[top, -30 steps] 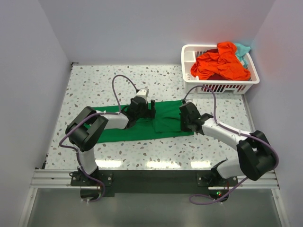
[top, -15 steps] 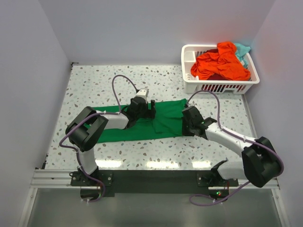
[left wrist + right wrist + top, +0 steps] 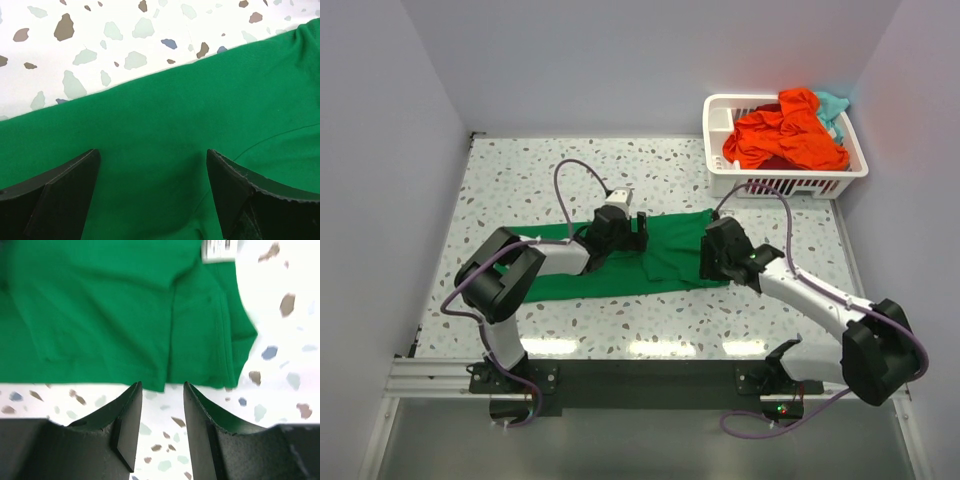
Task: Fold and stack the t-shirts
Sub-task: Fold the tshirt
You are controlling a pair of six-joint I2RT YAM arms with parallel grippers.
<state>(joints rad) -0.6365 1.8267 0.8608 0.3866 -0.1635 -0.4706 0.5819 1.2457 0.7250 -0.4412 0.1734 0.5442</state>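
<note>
A bright green t-shirt (image 3: 620, 265) lies spread on the speckled table, its right part folded over. My left gripper (image 3: 638, 232) hovers low over its middle. In the left wrist view its fingers (image 3: 65, 190) stand wide apart above the green cloth (image 3: 165, 115), gripper (image 3: 152, 160) open. My right gripper (image 3: 708, 258) is at the shirt's right end. In the right wrist view it (image 3: 162, 387) is open with only table between the fingers, and the shirt's folded edge (image 3: 125, 315) and white label (image 3: 218, 250) lie just beyond the tips. Orange-red (image 3: 785, 135) and teal (image 3: 832, 104) t-shirts are piled in the basket.
The white slotted basket (image 3: 720, 105) stands at the back right corner of the table. Walls close in the table on the left, back and right. Purple cables loop above both arms.
My right gripper was shut at the shirt's right end and has now opened, with the cloth lying free on the table. Its arm has risen a little. The left gripper has stayed put.
</note>
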